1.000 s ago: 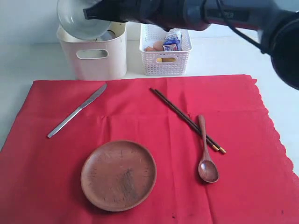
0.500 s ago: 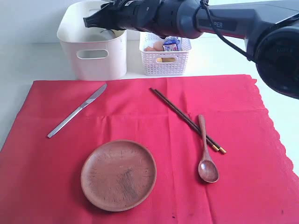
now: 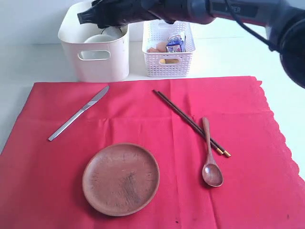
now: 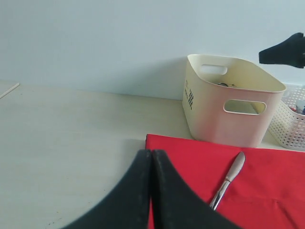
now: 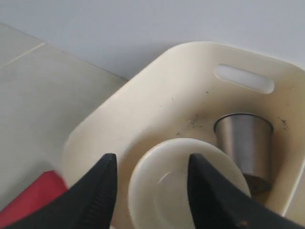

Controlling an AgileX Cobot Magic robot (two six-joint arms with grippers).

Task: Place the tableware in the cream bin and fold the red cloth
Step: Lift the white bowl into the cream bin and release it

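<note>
Red cloth (image 3: 143,119) flat, cream bin (image 3: 102,69) behind it
Plate (image 3: 121,179), knife (image 3: 78,119), chopsticks (image 3: 186,119), spoon (image 3: 209,162) lie on the cloth; white bowl (image 5: 159,191) and steel cup (image 5: 244,140) sit in the bin. Right gripper (image 5: 151,162) hangs spread above the bowl, left gripper (image 4: 151,157) pressed together.

Worktop: I see a pale, off-white table (image 3: 28,62) with a matte finish, running back to a plain wall (image 4: 95,38). The wall is light grey-blue and unmarked, and it meets the table's far edge in a soft band of shadow. Light is even and diffuse — shadows on the tabletop are faint and short. From the right wrist camera a thin straight line (image 5: 24,55) crosses the tabletop — possibly a seam between panels, though the blur leaves me unsure.
</note>
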